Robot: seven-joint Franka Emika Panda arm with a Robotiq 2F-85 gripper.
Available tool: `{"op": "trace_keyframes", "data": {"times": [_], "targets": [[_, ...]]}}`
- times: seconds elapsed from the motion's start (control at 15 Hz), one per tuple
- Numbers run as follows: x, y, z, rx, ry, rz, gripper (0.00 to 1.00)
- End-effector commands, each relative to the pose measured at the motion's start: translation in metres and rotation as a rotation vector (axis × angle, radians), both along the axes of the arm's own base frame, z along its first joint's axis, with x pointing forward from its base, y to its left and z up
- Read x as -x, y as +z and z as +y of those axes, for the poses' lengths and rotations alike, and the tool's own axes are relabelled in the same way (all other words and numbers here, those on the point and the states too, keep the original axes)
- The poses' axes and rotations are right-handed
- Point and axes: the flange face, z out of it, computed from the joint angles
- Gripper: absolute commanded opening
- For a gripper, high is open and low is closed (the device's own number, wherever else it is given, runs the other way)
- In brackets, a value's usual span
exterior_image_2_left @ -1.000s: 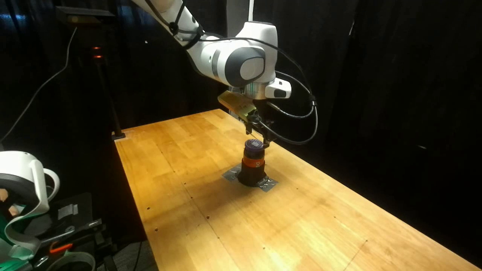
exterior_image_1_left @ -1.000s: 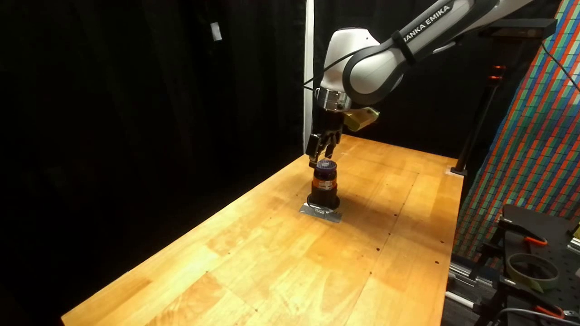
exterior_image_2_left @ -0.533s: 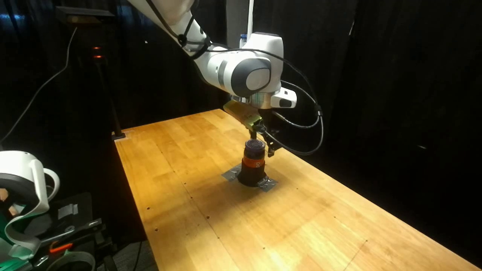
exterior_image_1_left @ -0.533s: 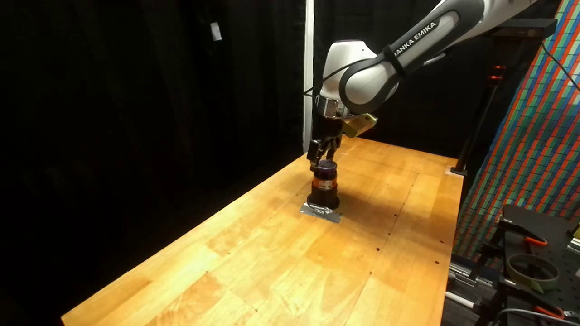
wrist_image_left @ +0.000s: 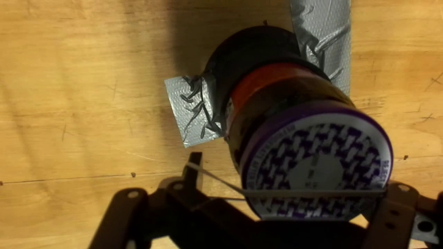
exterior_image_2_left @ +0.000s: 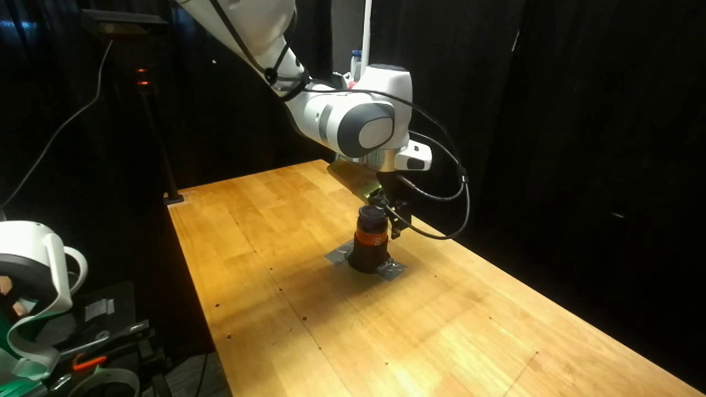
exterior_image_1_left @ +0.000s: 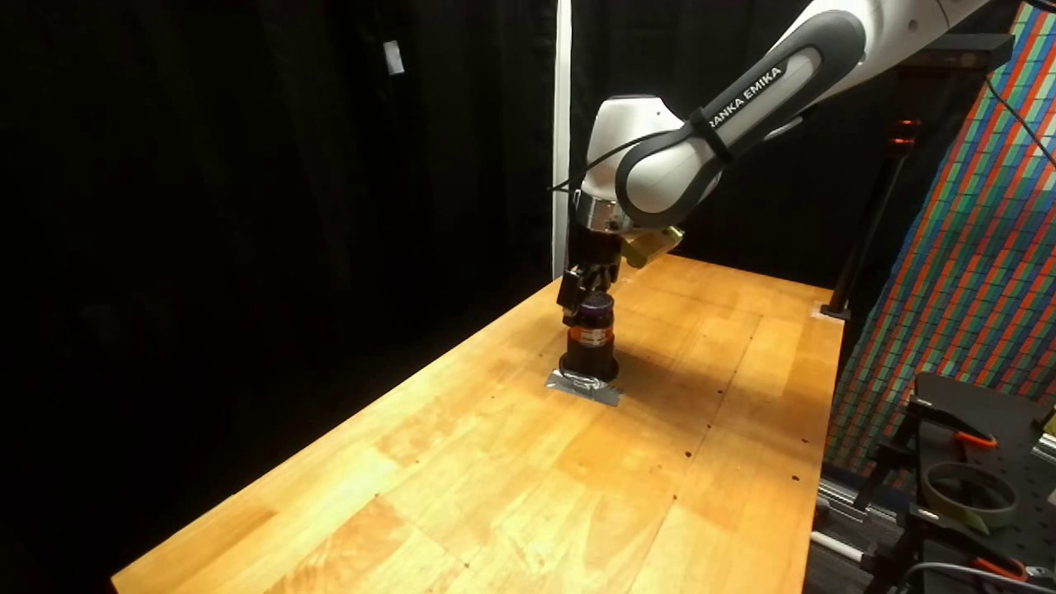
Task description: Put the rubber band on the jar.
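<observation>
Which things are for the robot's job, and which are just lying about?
For the job:
gripper, open
rubber band, stretched across it
purple-topped jar
black holder and silver tape, probably keeping the jar steady

Probably just lying about:
roll of tape, off to the side
white gadget, also off to the side

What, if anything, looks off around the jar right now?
The rubber band, stretched between the parted jaws: in the wrist view one strand kinks at the lid of the jar instead of running straight, and may be snagged. The silver tape at the black base is wrinkled; nothing looks spilled.
</observation>
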Motion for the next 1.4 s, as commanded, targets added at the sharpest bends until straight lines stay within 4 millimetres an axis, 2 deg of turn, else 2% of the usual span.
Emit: {"op": "trace_keyframes", "data": {"times": [0.0, 0.33, 0.87, 1.27, 1.33], "targets": [[0.013, 0.005, -0.017, 0.030, -0.022, 0.026, 1.00], [0.039, 0.017, -0.031, 0.020, -0.086, 0.016, 1.00], [0.078, 0.005, -0.025, -0.052, -0.076, 0.116, 1.00], [0.100, 0.005, -0.046, -0.070, -0.090, 0.106, 1.00], [0.103, 0.007, -0.048, -0.084, -0.095, 0.088, 0.75]]}}
